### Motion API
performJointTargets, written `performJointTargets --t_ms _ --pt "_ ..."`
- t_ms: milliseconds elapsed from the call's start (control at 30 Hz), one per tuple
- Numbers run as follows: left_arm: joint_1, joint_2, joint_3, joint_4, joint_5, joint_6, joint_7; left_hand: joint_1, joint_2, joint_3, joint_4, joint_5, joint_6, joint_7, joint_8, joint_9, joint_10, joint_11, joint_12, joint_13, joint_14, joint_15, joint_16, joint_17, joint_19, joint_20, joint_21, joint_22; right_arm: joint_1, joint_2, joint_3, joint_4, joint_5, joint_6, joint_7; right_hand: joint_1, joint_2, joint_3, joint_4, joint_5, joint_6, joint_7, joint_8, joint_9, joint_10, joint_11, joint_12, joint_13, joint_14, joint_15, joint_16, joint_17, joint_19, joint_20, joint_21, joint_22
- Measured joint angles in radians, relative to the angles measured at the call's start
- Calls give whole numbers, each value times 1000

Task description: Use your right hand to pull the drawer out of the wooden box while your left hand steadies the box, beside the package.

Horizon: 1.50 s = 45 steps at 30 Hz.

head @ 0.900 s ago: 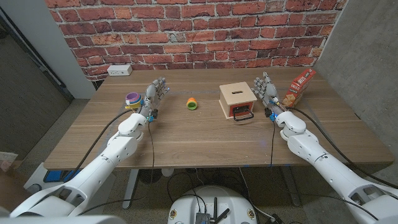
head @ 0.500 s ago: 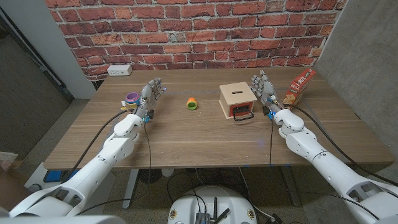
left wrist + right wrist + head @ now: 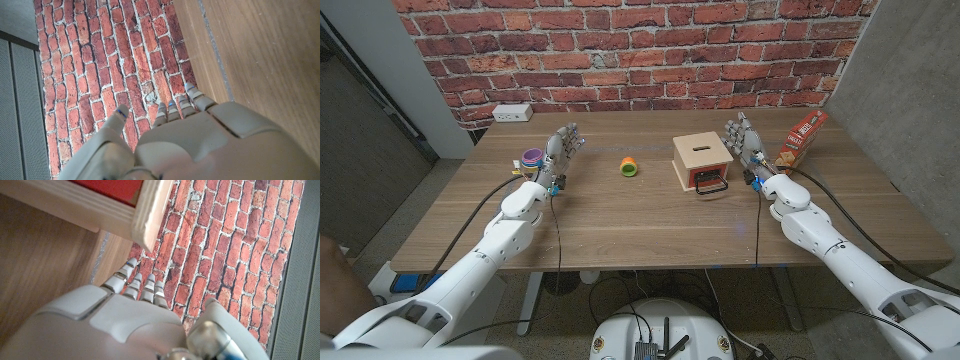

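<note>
I have my left hand (image 3: 563,150) beside the purple cup (image 3: 533,158); compared with a second ago it has slid a little away from the middle of the table (image 3: 620,220), and it is sitting well apart from the wooden box (image 3: 701,160). My right hand (image 3: 744,143) has edged closer and is now hovering just beside the box, between it and the package (image 3: 800,140). Both hands are spread, holding nothing. So I am judging the pull as not yet begun: nothing is steadying the box. The box is sitting right of centre, its red drawer (image 3: 710,180) and dark handle (image 3: 712,186) facing me, long axis running toward me. A small green and orange ring (image 3: 629,166) is lying between the hands.
</note>
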<state>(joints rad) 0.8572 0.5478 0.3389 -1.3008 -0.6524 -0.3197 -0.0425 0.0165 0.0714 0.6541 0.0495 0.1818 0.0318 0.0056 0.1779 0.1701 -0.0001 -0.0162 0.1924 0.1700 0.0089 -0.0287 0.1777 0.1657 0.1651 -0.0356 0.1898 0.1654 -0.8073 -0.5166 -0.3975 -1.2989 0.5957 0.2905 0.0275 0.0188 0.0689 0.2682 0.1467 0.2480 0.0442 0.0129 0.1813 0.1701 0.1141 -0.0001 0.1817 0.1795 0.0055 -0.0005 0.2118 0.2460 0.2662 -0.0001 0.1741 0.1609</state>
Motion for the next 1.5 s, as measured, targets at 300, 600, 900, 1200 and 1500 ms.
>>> performJointTargets --t_ms 300,600,900,1200,1500 --pt "8 15 4 -41 20 16 25 5 5 6 -6 0 0 0 0 0 5 -5 0 0 4 -4 0 0 5 -5 0 0 -9 -4 4 0 -9 18 -9 5 5 1 -1 0 11 0 4 0 11 0 8 0 0 0 0 -5 0 0 4 0" --pt "1 36 12 -82 61 28 50 9 9 12 -12 0 6 -4 0 0 9 -9 0 0 5 -5 -1 -2 5 -5 0 0 -22 -8 12 8 -20 48 -17 5 5 5 -5 4 16 5 4 0 15 -4 8 0 0 0 0 -5 0 0 4 0" --pt "-17 43 23 -93 84 38 52 17 9 18 -18 0 16 -5 0 0 11 -11 0 0 5 -5 -1 -3 7 -4 0 0 -42 -20 17 0 -43 69 -38 5 5 8 -8 4 22 -1 8 0 18 0 8 0 5 -5 0 -9 5 -5 4 0" --pt "-37 35 34 -77 96 39 44 17 9 19 -28 0 16 -5 0 0 11 -11 0 0 5 -5 -1 -3 7 -4 0 0 -81 -58 32 -62 -74 70 -77 11 11 8 -8 4 32 0 8 0 25 0 8 0 11 -11 0 -9 5 -5 4 0" --pt "-50 21 42 -59 102 36 41 22 14 19 -28 0 16 -5 0 0 11 -11 0 0 11 0 -1 0 7 -4 0 0 -128 -102 50 -136 -98 52 -110 11 11 12 -12 4 36 -4 8 0 25 0 8 0 13 -13 0 -14 5 -5 4 0"
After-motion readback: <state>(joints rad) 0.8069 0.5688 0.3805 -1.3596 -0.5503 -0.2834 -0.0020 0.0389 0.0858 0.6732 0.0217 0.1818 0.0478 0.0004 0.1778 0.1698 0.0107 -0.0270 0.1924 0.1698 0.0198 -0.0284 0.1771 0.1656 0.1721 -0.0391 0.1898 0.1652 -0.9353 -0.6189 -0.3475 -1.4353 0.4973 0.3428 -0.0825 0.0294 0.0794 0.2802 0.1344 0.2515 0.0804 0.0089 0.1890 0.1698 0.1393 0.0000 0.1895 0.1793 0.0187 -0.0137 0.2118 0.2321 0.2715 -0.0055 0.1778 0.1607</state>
